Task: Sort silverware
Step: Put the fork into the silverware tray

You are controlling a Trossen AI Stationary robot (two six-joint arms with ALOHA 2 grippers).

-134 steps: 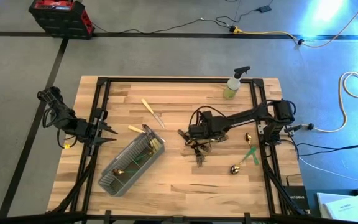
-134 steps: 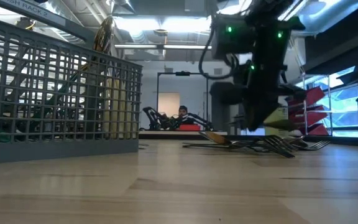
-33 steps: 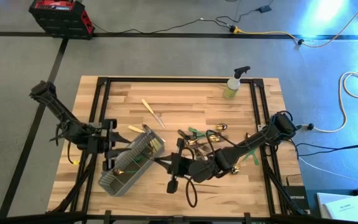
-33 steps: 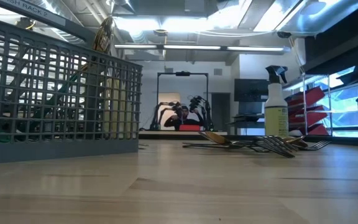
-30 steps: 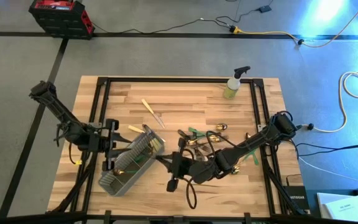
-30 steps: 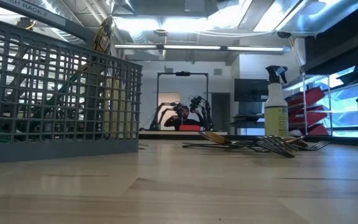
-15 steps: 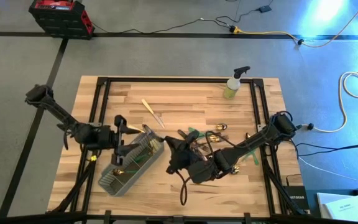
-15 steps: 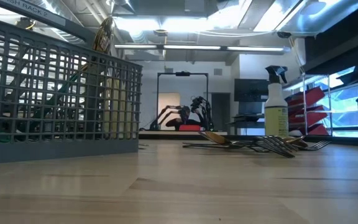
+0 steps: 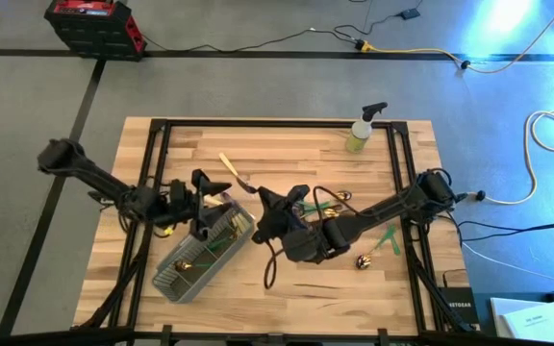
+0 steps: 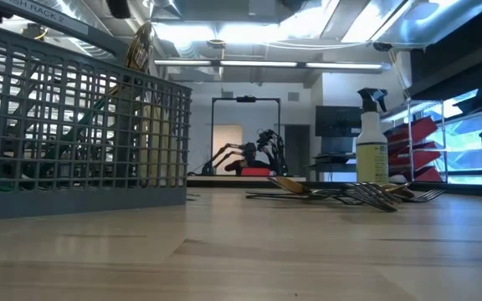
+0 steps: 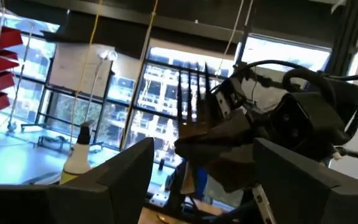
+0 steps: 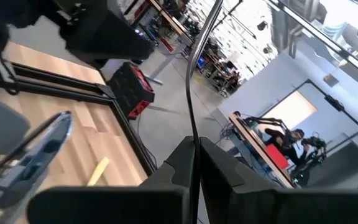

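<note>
My right gripper (image 9: 264,213) hovers beside the far end of the grey mesh caddy (image 9: 200,255) and is shut on a slim dark piece of silverware (image 12: 199,81). Its head has fork tines. My left gripper (image 9: 203,200) stands open above the caddy's far end, facing the right gripper (image 11: 219,149), which shows between its fingers. Several pieces stand in the caddy, and one gold head (image 10: 143,46) sticks up above its rim. A pile of silverware (image 9: 320,204) lies on the table right of centre. My right gripper pinches the slim dark handle (image 12: 195,134) between its two shut fingers. The fingers lie about level and point toward the table's left. The piece sticks out past the fingertips along the fingers and is lifted clear of the table. The piece is a fork.
A yellow-green spray bottle (image 9: 362,130) stands at the far right. A cream-handled knife (image 9: 234,171) lies far of the caddy. A gold spoon (image 9: 364,259) and a green-handled piece (image 9: 390,240) lie near the right edge. The near middle of the table is bare wood.
My left gripper has moved toward the table's right, over the caddy's far end, and has opened wide. My right gripper has swung its fingers from the near side toward the far edge and rolled, staying shut.
</note>
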